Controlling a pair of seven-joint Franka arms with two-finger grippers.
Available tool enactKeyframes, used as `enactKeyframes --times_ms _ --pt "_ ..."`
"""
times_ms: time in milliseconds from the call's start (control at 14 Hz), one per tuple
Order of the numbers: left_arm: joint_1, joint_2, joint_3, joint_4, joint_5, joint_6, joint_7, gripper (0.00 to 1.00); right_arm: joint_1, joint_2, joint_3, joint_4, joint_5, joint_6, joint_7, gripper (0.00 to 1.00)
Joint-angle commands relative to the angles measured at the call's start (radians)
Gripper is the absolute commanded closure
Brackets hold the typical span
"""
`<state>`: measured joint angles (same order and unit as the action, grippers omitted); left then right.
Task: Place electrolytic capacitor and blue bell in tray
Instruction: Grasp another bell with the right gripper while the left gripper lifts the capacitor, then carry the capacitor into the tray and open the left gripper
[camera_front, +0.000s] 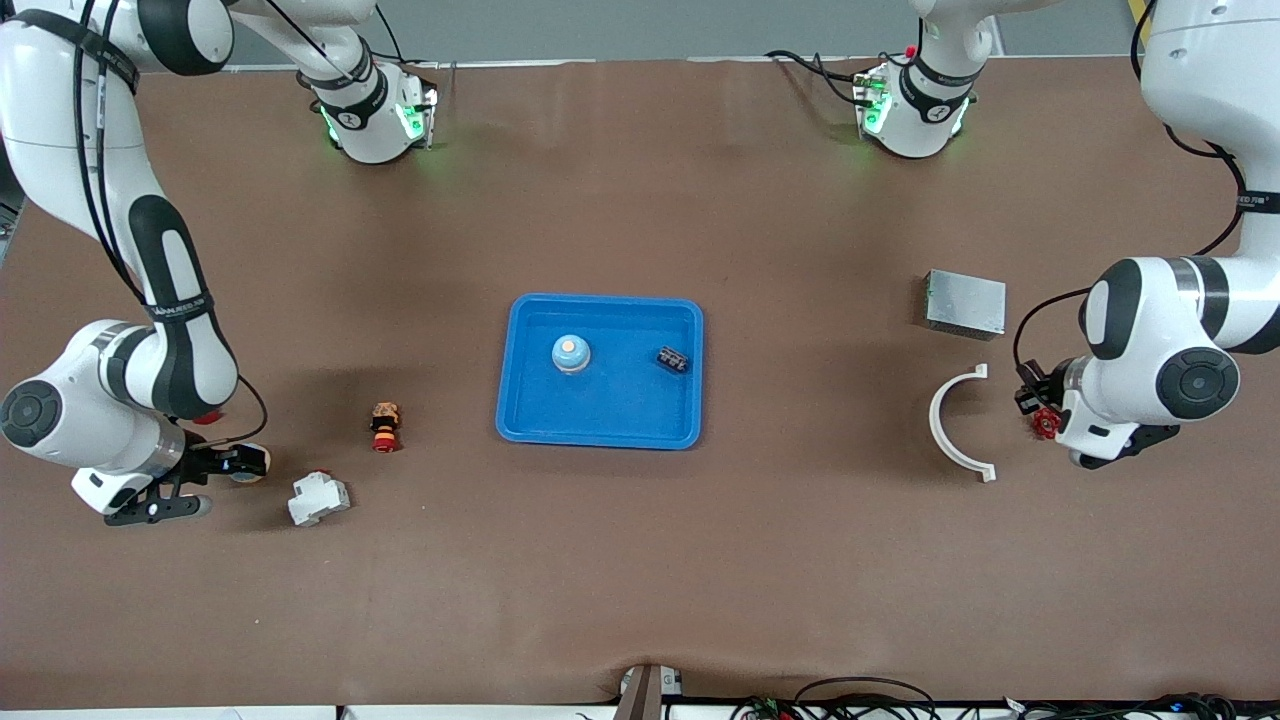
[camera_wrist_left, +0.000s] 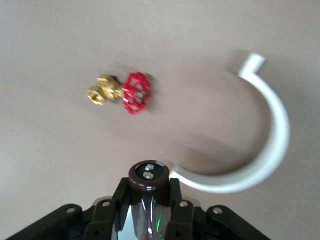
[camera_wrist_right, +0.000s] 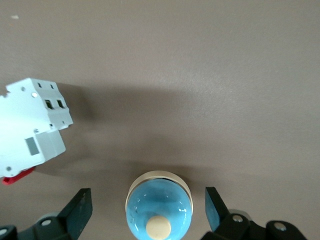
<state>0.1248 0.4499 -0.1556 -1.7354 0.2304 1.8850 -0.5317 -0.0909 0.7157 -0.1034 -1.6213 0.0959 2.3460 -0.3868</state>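
Observation:
The blue tray (camera_front: 600, 425) lies mid-table. In it sit a blue bell (camera_front: 570, 352) and a small dark part (camera_front: 672, 359). My right gripper (camera_front: 235, 463) is low at the right arm's end of the table. In the right wrist view it (camera_wrist_right: 147, 200) is open, with one finger on each side of a second blue bell (camera_wrist_right: 159, 210) standing on the table. My left gripper (camera_front: 1032, 392) is at the left arm's end. In the left wrist view it (camera_wrist_left: 148, 192) is shut on a dark brown electrolytic capacitor (camera_wrist_left: 148, 175) above the table.
A white breaker (camera_front: 318, 498) (camera_wrist_right: 30, 130) lies beside the right gripper, and a red-topped switch (camera_front: 385, 426) lies toward the tray. A white curved bracket (camera_front: 950, 425) (camera_wrist_left: 270, 150), a red-handled brass valve (camera_front: 1046, 422) (camera_wrist_left: 125, 92) and a grey metal box (camera_front: 964, 303) are near the left gripper.

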Motion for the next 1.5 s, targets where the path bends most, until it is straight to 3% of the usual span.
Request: enactKeyframes --times_ms 0,357,857,1214,1429 --pt "-0.005 0.0 -0.083 0.037 -0.034 -0.064 -0.117 1.0 -0.015 0.037 0.018 0.031 0.008 -0.005 -0.027 0.0" --pt "-0.039 0.075 -0.255 0.132 -0.074 -0.057 -0.354 1.0 -0.021 0.041 0.016 0.026 -0.002 -0.004 -0.032 0.0" --pt "-0.293 0.231 -0.254 0.263 -0.068 0.051 -0.757 1.0 -0.052 0.051 0.013 0.011 -0.031 0.025 -0.044 0.0" --pt "-0.396 0.289 -0.251 0.278 -0.071 0.239 -0.919 1.0 -0.05 0.057 0.014 -0.009 -0.03 0.059 -0.043 0.0" --pt "-0.43 0.346 -0.251 0.335 -0.075 0.285 -0.998 1.0 -0.049 0.057 0.014 -0.02 -0.028 0.059 -0.035 0.0"
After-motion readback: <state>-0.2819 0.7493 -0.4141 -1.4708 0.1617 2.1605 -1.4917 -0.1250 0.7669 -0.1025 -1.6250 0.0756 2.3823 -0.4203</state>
